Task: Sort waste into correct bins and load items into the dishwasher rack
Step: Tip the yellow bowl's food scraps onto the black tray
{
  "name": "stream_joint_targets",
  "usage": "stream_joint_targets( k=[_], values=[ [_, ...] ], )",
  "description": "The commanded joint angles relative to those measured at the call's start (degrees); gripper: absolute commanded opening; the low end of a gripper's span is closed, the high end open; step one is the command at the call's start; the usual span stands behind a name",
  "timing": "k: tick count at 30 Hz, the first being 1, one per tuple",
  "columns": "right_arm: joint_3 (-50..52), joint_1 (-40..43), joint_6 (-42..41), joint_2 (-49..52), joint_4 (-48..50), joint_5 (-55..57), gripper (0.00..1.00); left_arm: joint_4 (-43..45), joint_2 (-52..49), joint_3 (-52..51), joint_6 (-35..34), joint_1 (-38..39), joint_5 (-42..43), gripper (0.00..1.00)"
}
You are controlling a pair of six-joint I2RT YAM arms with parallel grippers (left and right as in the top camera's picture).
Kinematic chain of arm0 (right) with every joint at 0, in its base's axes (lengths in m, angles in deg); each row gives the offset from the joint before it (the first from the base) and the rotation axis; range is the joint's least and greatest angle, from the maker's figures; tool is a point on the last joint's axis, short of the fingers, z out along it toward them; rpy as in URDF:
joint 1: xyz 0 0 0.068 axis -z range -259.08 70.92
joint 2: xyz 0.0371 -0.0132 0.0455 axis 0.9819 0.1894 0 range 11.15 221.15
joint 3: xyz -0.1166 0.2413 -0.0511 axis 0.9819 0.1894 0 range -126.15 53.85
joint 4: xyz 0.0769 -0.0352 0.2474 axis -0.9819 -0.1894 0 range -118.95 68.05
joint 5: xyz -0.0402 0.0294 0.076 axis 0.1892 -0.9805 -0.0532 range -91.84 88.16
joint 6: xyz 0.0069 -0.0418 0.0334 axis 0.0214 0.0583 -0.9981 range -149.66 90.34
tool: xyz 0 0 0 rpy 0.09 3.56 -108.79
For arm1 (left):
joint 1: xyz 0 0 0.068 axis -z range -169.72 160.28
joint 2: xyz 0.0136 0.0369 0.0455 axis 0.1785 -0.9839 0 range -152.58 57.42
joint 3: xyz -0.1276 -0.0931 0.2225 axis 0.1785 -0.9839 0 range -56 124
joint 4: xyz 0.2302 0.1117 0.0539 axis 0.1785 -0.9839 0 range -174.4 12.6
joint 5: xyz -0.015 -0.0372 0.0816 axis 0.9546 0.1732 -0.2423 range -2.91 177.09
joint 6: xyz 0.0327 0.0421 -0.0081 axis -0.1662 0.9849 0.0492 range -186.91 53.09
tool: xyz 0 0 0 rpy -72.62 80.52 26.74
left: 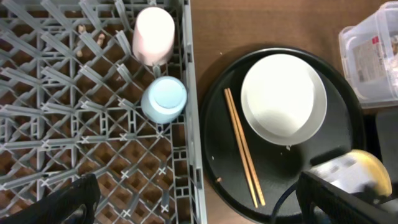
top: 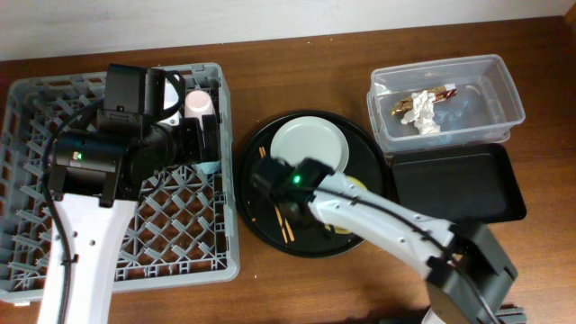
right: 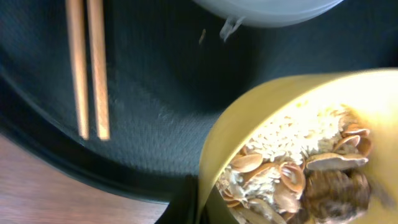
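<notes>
Brown wooden bench (top: 297, 81), pale wall (top: 180, 18) beyond far edge, dishwasher rack (top: 27, 135) at left edge, left gripper (left: 199, 202) spread wide, right gripper (top: 297, 184) holding yellow bowl (right: 298, 155).

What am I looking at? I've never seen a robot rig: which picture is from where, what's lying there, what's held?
Two robot arms with two-finger grippers. One picture looks down from overhead; the others come from each wrist. The grey rack holds a pink cup and blue cup. The round black tray carries a plate and chopsticks; a yellow bowl of food scraps is held above it. The clear tub holds a napkin and wrapper; a black rectangular tray lies beside it. The left gripper is open; the right gripper holds the bowl's rim.
</notes>
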Motion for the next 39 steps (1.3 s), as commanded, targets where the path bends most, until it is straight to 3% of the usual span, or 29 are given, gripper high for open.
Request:
stream_joint_targets(
  k=[1,4,8,14,19,25,32,37,39],
  values=[
    [-7.6,6.4,-0.3,-5.2,-4.0,4.0,0.04,0.1,0.1,0.2,0.3,-0.3,0.3,0.99],
    [-7.7,15.6,-0.3,-7.8,-5.2,2.2,0.04,0.1,0.1,0.2,0.3,-0.3,0.3,0.99],
    [-7.6,33.4,8.6,-8.0,-5.2,-8.3,0.04,0.1,0.1,0.2,0.3,-0.3,0.3,0.99],
    [-4.4,59.9,23.2,-8.0,-1.4,-32.9,0.04,0.1,0.1,0.2,0.3,-0.3,0.3,0.99],
    [9.5,76.1,27.7,-8.0,12.5,-59.8,0.04,0.1,0.1,0.2,0.3,-0.3,0.3,0.99],
    [25.8,87.7,30.5,-8.0,30.7,-80.5,0.04,0.1,0.1,0.2,0.3,-0.3,0.3,0.99],
    [27.5,90.6,36.0,-8.0,33.7,-99.7,0.04,0.1,0.1,0.2,0.3,-0.3,0.3,0.99],
    [27.5,90.6,35.2,-8.0,34.9,-101.0,0.04,0.1,0.1,0.2,0.3,-0.3,0.3,0.99],
    [27.5,90.6,29.7,-8.0,34.6,-101.0,0.04,0.1,0.1,0.2,0.3,-0.3,0.3,0.99]
  ],
)
